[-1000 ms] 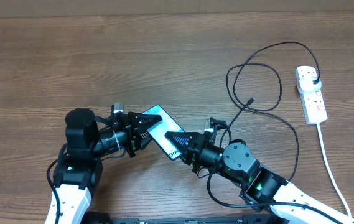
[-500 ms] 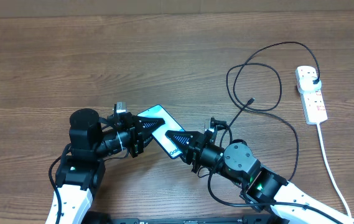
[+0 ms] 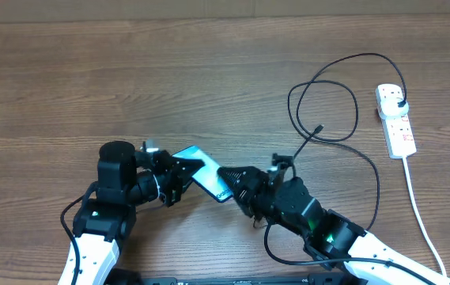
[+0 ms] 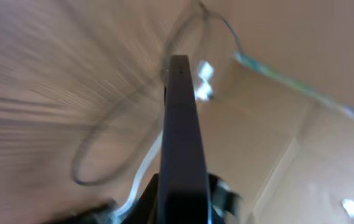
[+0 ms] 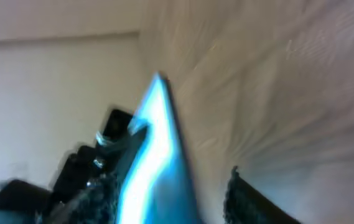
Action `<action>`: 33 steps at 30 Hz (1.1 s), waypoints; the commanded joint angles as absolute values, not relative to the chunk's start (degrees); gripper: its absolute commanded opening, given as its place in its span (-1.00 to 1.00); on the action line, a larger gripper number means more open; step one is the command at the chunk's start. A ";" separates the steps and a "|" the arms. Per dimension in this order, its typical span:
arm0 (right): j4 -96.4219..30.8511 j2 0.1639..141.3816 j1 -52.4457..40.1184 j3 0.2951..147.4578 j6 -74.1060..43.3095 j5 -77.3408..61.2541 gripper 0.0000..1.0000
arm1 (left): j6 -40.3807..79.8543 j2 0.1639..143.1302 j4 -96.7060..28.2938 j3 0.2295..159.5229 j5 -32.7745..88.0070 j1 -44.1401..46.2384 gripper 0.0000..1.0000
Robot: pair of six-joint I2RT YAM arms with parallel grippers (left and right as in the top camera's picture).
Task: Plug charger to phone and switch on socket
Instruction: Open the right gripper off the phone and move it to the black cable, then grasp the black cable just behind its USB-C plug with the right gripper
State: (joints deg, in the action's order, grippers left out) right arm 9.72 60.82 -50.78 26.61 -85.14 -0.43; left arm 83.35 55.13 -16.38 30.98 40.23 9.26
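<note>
The phone, its screen lit teal, is held slanted in the air between both arms, above the table's front. My left gripper is shut on its upper-left end; the left wrist view shows the phone edge-on between the jaws. My right gripper stands open around the lower-right end, and its right finger is apart from the glowing phone. The charger loops in thin black cable at the right, its small connector lying free. Its black plug sits in the white socket.
The socket's thick white lead runs down the right side to the front edge. The charger loops lie between my right arm and the socket. Bare wooden table stretches behind and to the left.
My right gripper has opened and let go of the phone's end. My left gripper has shut on the other end, and the phone has shifted slightly left.
</note>
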 commanded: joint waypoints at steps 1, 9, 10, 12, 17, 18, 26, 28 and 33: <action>9.85 60.55 -48.90 26.96 -67.44 5.48 0.60 | 78.59 55.68 -19.73 31.57 32.67 9.02 -0.91; -7.88 60.58 -36.23 32.75 -57.45 4.69 0.74 | 77.84 63.66 -16.67 31.59 36.86 9.02 -0.92; -11.35 60.58 -34.13 34.13 -56.45 4.95 0.74 | 77.71 64.99 -14.74 31.59 38.09 9.04 -0.92; -18.04 60.75 -29.74 36.93 -54.92 5.87 0.74 | 77.73 67.35 -10.72 31.59 40.95 9.04 -0.92; -25.65 65.56 -18.85 42.19 -49.28 6.55 0.74 | 78.94 72.77 -0.21 31.66 48.60 9.04 -0.91; -26.22 67.42 -17.17 43.07 -48.42 6.39 0.74 | 79.48 73.80 1.50 31.66 49.95 9.04 -0.92; -36.05 87.26 -13.30 55.07 -42.74 5.93 0.32 | 79.88 77.10 4.16 31.66 53.63 9.04 -0.92; -37.65 91.61 -14.22 57.14 -42.78 5.28 0.15 | 79.88 77.14 4.16 31.66 53.60 9.04 -0.92; -35.86 98.04 -16.43 57.41 -43.22 4.62 0.13 | 79.72 77.12 4.14 31.66 53.65 9.04 -0.92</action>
State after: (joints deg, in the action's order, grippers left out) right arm -36.53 95.72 -15.14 56.34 -44.23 5.08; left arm 79.33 77.01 3.51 30.98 50.96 9.26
